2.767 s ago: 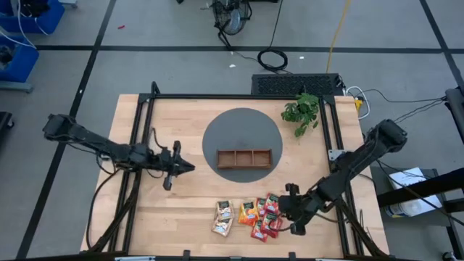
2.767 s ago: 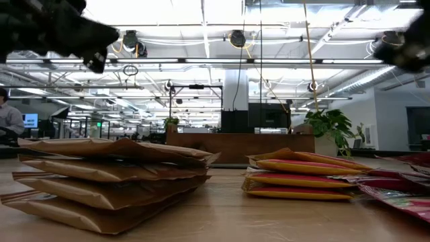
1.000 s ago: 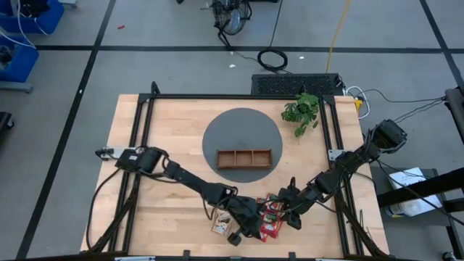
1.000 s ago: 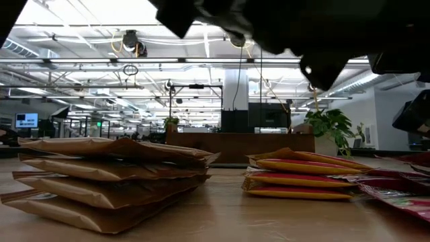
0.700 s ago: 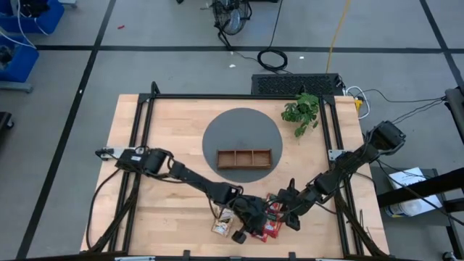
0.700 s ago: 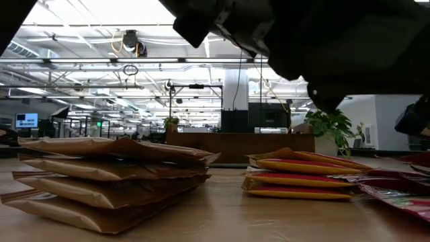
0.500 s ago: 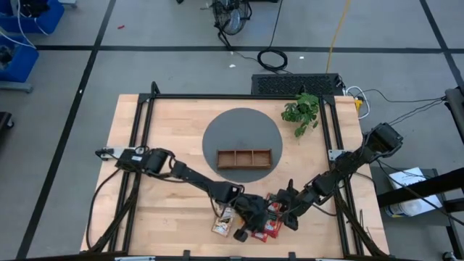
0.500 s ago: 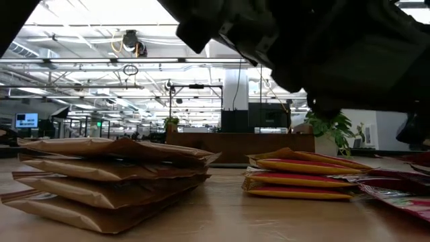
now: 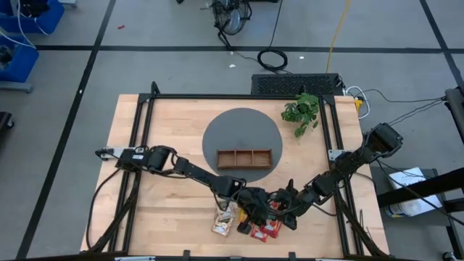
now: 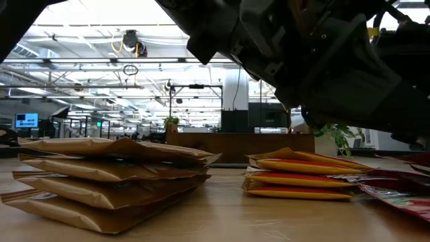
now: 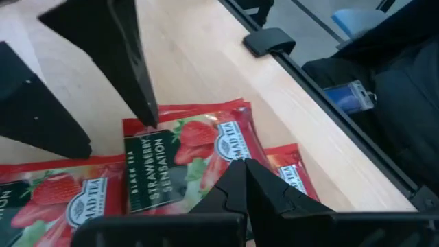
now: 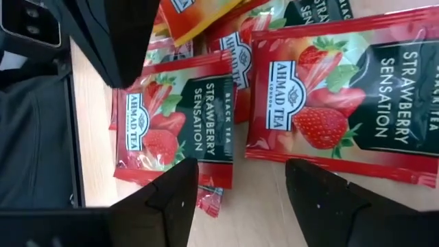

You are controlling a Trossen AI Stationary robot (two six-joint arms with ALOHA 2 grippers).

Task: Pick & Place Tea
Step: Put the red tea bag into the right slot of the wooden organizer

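Several tea sachets lie flat on the table near its front edge: cream ones (image 9: 226, 217) to the left and red strawberry ones (image 9: 268, 228) to the right, with an orange one (image 12: 199, 10) among them. My left gripper (image 9: 261, 216) is shut, and its tips (image 11: 240, 165) stand over a red sachet (image 11: 185, 161). My right gripper (image 9: 285, 214) faces it from the right. It is open (image 12: 240, 199), slanting down over the end of a red sachet (image 12: 175, 123), beside another red one (image 12: 350, 96). My left gripper points its shut fingertips slanting down at the red sachet's label face (image 11: 226, 147), coming from the table's left. Whether the tips touch the sachet, I cannot tell. The sachet lies flat on the table.
The brown three-compartment tray (image 9: 244, 157) stands on a grey round mat (image 9: 241, 119) at the table's middle. A potted plant (image 9: 301, 110) sits at the far right. The two grippers are close together over the sachets. Bare wood lies to the left.
My left gripper has moved toward the table's right edge and a little down, from the bare wood on the left to over the red ones, close to my right gripper. It has closed. The sachets lie where they were.
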